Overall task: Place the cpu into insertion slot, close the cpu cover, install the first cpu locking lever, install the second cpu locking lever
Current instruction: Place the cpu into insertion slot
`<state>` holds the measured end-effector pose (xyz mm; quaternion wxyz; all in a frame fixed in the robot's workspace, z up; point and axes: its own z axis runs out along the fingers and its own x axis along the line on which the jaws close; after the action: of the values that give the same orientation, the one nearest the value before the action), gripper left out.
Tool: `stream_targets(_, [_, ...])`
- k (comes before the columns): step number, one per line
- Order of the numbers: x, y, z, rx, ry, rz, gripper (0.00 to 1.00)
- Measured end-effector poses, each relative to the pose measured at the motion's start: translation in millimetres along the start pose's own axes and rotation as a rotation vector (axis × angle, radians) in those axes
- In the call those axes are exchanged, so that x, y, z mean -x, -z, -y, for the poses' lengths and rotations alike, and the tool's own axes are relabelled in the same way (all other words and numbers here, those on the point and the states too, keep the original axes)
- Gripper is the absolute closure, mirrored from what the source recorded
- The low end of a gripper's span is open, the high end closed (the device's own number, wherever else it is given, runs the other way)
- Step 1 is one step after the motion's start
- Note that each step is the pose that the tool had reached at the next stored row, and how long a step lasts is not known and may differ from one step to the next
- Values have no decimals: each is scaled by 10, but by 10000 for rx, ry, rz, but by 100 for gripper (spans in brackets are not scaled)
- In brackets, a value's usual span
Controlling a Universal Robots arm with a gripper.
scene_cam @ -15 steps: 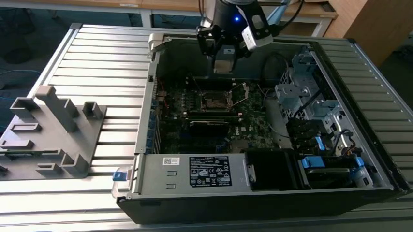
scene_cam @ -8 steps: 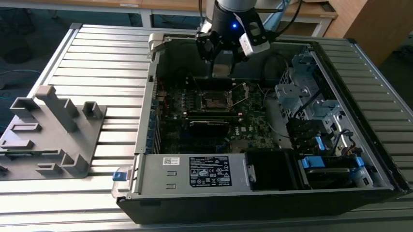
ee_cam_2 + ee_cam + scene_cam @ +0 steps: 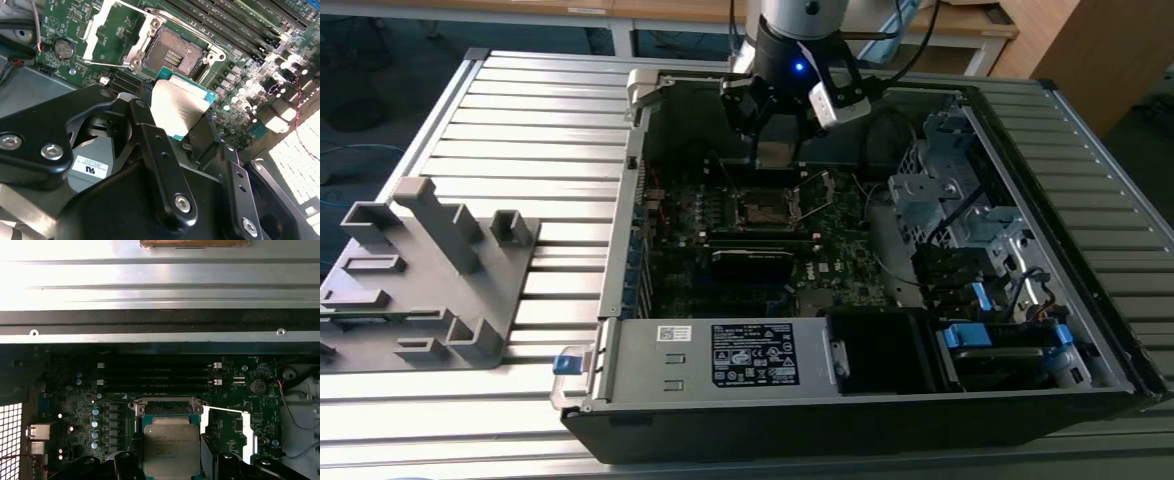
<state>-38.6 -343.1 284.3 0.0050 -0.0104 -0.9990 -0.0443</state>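
At the exterior view's left, a grey fixture (image 3: 427,270) sits beside the open computer case (image 3: 720,355). Near the case's far wall, the gripper (image 3: 775,155) clamps the cpu (image 3: 180,107) by two edges, close to the empty socket (image 3: 172,52). The cpu cover (image 3: 145,40) lies open.

The gripper (image 3: 176,120) clamps the cpu (image 3: 180,100) between its black fingers, just short of the bare socket (image 3: 172,55), with the cpu cover (image 3: 95,30) swung open beside the socket.
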Motion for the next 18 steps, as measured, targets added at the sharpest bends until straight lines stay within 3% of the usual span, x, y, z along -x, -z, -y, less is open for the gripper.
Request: stream_targets(18, [0,-51,4,-9,-1,4,46])
